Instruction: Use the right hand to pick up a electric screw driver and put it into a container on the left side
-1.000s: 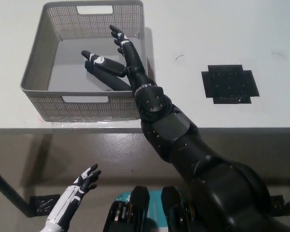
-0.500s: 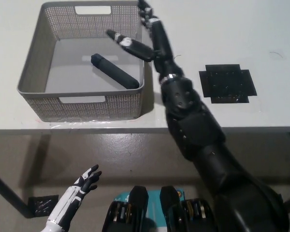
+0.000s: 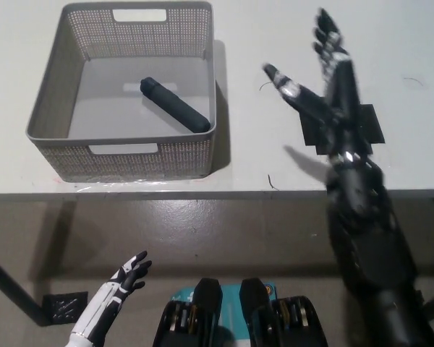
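The electric screw driver (image 3: 175, 105) lies on the floor of the grey container (image 3: 45, 116), slanting from the upper left down toward the right wall, its lower end close under that wall. My right hand (image 3: 325, 83) is nowhere near it: it hangs above the table (image 3: 275, 166) well to the right of the container, fingers spread wide and holding nothing, over a black patch (image 3: 372, 130) taped to the tabletop. My left hand (image 3: 129, 273) rests low at the lower left, below the table edge, fingers loosely apart and empty.

Judging from how things lie, the placing looks done. If I had to take the tool again, I would treat it as a stiff, smooth black cylinder, probably weighty for its size with a motor and battery inside, and apt to roll or slip in a loose hold. I would wrap around the middle of the barrel, where the balance likely sits, rather than either end.

I cannot make out a bit, button or any marking on the tool; it reads as a plain dark bar. The black patch is largely covered by my hand and forearm. A few thin dark marks on the table are too small to identify.
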Controlling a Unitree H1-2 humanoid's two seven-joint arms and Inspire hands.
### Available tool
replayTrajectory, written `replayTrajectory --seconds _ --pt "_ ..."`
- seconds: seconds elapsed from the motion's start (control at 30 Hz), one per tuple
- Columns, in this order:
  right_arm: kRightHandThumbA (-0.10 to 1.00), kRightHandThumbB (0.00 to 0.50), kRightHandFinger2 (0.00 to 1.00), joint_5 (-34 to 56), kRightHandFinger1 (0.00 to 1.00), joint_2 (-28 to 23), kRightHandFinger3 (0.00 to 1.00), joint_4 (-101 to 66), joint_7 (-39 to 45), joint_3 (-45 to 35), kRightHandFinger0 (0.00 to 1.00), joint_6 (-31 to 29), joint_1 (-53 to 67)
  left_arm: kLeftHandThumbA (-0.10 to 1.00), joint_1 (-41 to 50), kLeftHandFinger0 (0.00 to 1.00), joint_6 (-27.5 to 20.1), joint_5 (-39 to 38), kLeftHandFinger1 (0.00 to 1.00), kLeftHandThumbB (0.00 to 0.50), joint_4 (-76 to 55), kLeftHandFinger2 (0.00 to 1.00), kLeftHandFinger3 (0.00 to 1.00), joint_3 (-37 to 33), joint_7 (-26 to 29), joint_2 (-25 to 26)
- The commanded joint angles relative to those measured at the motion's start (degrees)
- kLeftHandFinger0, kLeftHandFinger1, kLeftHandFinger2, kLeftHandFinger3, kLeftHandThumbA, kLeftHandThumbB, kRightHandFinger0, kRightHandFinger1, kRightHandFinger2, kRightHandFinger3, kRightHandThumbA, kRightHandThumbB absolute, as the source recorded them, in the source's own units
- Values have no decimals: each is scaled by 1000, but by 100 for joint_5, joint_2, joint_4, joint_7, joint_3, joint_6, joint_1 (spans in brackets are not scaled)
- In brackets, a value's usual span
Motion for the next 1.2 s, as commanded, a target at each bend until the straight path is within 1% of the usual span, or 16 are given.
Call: replayTrajectory --seconds 0.0,0.13,0.2,0.27,0.43,0.47,0.53,0.63,0.67,0.8,0.87,0.9,1.03,1.07,1.1,1.17 --pt "958 271 1000 804 1000 -469 1000 -3296 549 -144 1000 52 1573 1000 42 1000 -177 -33 1000 25 -136 1000 1000 136 1 107" --pt "945 260 1000 681 1000 -522 1000 -3383 587 6 1000 -123 2254 1000 114 1000 -249 -79 1000 23 -89 1000 1000 136 11 54" --pt "989 235 1000 485 1000 -573 1000 -3343 592 61 1000 -217 2632 1000 112 1000 -309 -70 1000 26 -31 1000 1000 129 32 22" --pt "959 212 1000 528 1000 -579 1000 -3238 634 122 1000 -397 2948 1000 151 1000 -333 -83 1000 24 -34 1000 1000 149 52 0" --pt "915 254 1000 855 1000 -493 1000 -2771 800 228 1000 -668 3505 1000 258 1000 -334 -261 1000 60 -18 1000 1000 291 70 -93" --pt "922 269 1000 908 1000 -507 1000 -2674 872 252 1000 -636 3633 1000 302 1000 -361 -268 1000 51 -20 1000 1000 318 77 -124" --pt "969 245 1000 737 1000 -548 1000 -2487 924 303 1000 -724 3840 1000 366 1000 -410 -292 1000 46 -19 1000 1000 375 82 -165" --pt "962 235 1000 698 1000 -553 1000 -2267 1030 396 1000 -757 4084 1000 449 1000 -430 -325 1000 37 -64 1000 1000 489 74 -169" --pt "953 242 1000 679 1000 -544 1000 -2204 1023 391 1000 -748 4150 1000 448 1000 -460 -315 1000 24 -48 1000 1000 508 82 -165" --pt "899 253 1000 972 1000 -527 1000 -1861 1154 318 1000 -784 4324 1000 513 1000 -539 -315 1000 24 15 1000 1000 543 80 -188" --pt "908 254 1000 961 1000 -529 1000 -1543 1199 300 1000 -922 4362 1000 541 1000 -618 -289 1000 19 71 1000 1000 542 76 -202" --pt "877 270 1000 1073 1000 -537 1000 -1368 1299 306 1000 -976 4369 1000 570 1000 -650 -277 1000 14 93 1000 1000 547 85 -224" --pt "872 268 1000 1089 1000 -533 1000 -1016 1400 308 1000 -1088 4262 1000 610 1000 -619 -270 1000 20 54 1000 1000 600 131 -280" --pt "886 267 1000 971 1000 -524 1000 -925 1345 298 1000 -1097 4202 1000 610 1000 -556 -342 1000 36 42 1000 1000 666 159 -322" --pt "891 291 1000 958 1000 -526 1000 -903 1337 287 1000 -1054 4176 1000 626 1000 -541 -360 1000 36 20 1000 1000 689 172 -348" --pt "890 287 1000 957 1000 -503 1000 -779 1334 265 1000 -1051 4095 1000 614 1000 -560 -356 1000 44 12 1000 1000 731 163 -351"
